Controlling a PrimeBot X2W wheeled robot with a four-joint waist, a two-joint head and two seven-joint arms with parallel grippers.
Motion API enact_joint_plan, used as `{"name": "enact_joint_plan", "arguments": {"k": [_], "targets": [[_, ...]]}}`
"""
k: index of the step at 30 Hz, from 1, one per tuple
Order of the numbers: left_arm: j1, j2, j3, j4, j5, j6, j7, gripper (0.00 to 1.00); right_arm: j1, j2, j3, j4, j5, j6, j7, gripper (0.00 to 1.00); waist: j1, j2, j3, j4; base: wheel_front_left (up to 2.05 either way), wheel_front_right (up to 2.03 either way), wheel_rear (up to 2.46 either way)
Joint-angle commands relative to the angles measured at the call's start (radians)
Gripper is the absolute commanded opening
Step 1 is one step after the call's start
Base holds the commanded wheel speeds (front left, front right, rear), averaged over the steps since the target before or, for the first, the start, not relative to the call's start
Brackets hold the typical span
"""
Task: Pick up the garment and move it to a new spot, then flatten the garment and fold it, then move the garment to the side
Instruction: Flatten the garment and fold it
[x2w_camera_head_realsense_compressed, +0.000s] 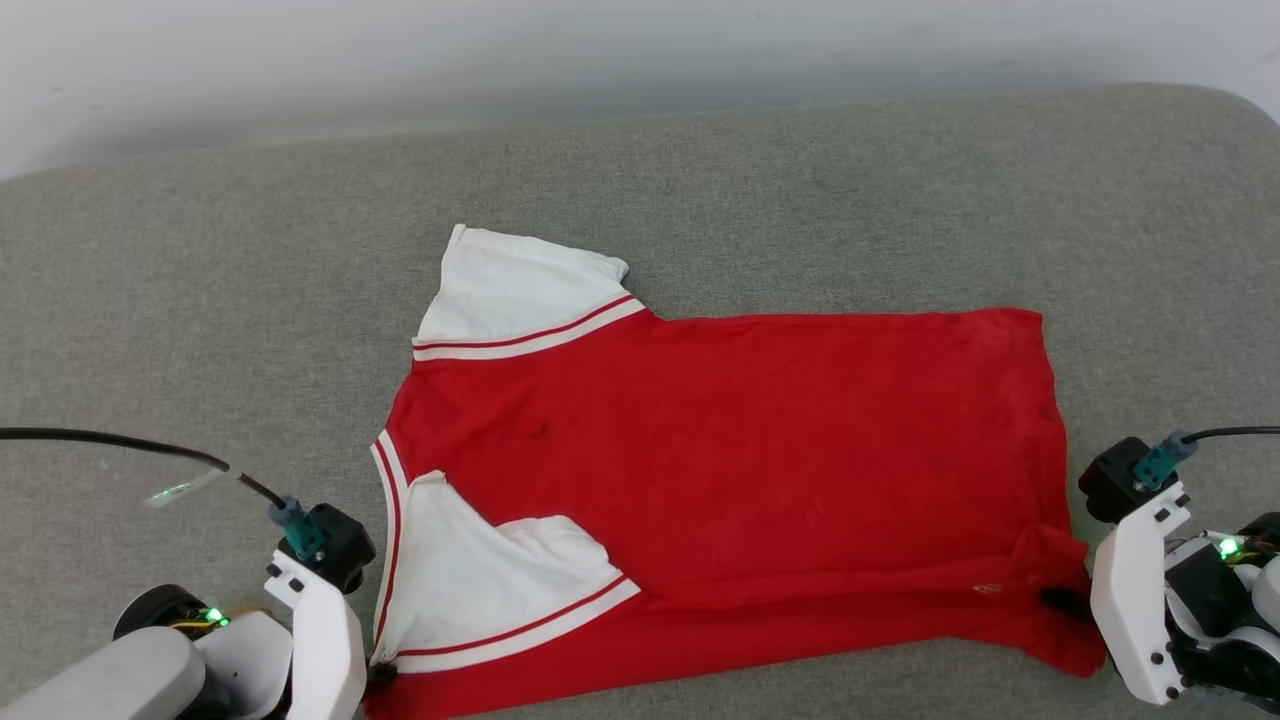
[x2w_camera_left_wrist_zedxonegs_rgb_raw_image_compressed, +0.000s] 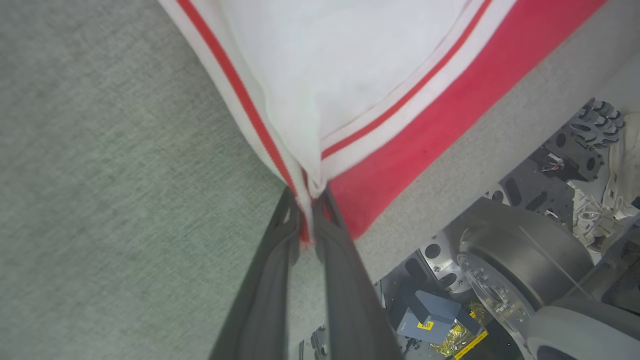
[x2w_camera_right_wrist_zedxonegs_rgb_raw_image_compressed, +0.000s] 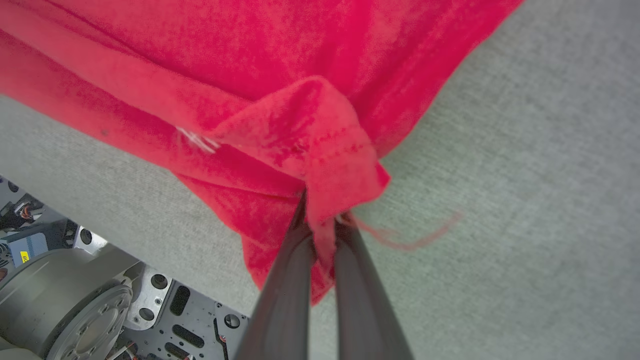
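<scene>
The garment (x2w_camera_head_realsense_compressed: 720, 450), a red T-shirt with white sleeves and striped trim, lies spread sideways on the grey cushion, neckline to the left and hem to the right. Its near sleeve is folded in over the body. My left gripper (x2w_camera_head_realsense_compressed: 378, 678) is shut on the garment at the near left corner; the left wrist view shows the striped trim (x2w_camera_left_wrist_zedxonegs_rgb_raw_image_compressed: 305, 200) pinched between the dark fingers (x2w_camera_left_wrist_zedxonegs_rgb_raw_image_compressed: 265, 280). My right gripper (x2w_camera_head_realsense_compressed: 1062, 600) is shut on the near right hem corner, where the right wrist view shows bunched red fabric (x2w_camera_right_wrist_zedxonegs_rgb_raw_image_compressed: 325, 150) clamped between its fingers (x2w_camera_right_wrist_zedxonegs_rgb_raw_image_compressed: 285, 280).
The grey cushion surface (x2w_camera_head_realsense_compressed: 200, 300) reaches wide to the left, right and behind the shirt, up to a pale wall (x2w_camera_head_realsense_compressed: 600, 50). Its near edge lies just below the shirt; past it the robot's base (x2w_camera_left_wrist_zedxonegs_rgb_raw_image_compressed: 515, 270) shows in both wrist views.
</scene>
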Motion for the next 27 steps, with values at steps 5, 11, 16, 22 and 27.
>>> {"name": "enact_joint_plan", "arguments": {"k": [5, 11, 16, 22, 27], "targets": [[-0.027, -0.004, 0.021, 0.019, 0.03, 0.008, -0.043, 1.0, 0.01, 0.03, -0.03, 0.024, -0.031, -0.001, -0.076, 1.0, 0.0, 0.0, -0.008, 0.004, 0.0, 0.0, 0.0], [-0.089, 0.007, 0.078, -0.007, 0.082, 0.021, -0.134, 1.0, 0.003, 0.018, -0.116, -0.017, -0.106, -0.001, -0.266, 1.0, 0.0, 0.0, -0.032, 0.005, 0.0, 0.0, 0.0], [-0.174, -0.01, 0.134, 0.008, 0.174, 0.049, -0.251, 1.0, 0.017, 0.059, -0.278, -0.03, -0.213, -0.001, -0.467, 1.0, 0.0, 0.0, -0.021, -0.012, 0.0, 0.0, 0.0], [-0.305, -0.053, 0.181, 0.063, 0.233, 0.064, -0.302, 1.0, 0.083, 0.166, -0.527, -0.069, -0.395, -0.001, -0.64, 1.0, 0.0, 0.0, 0.031, -0.045, 0.0, 0.0, 0.0], [-0.441, -0.084, 0.196, 0.126, 0.26, 0.044, -0.262, 1.0, 0.192, 0.29, -0.735, -0.179, -0.542, -0.001, -0.691, 1.0, 0.0, 0.0, 0.101, -0.073, 0.0, 0.0, 0.0]]}}
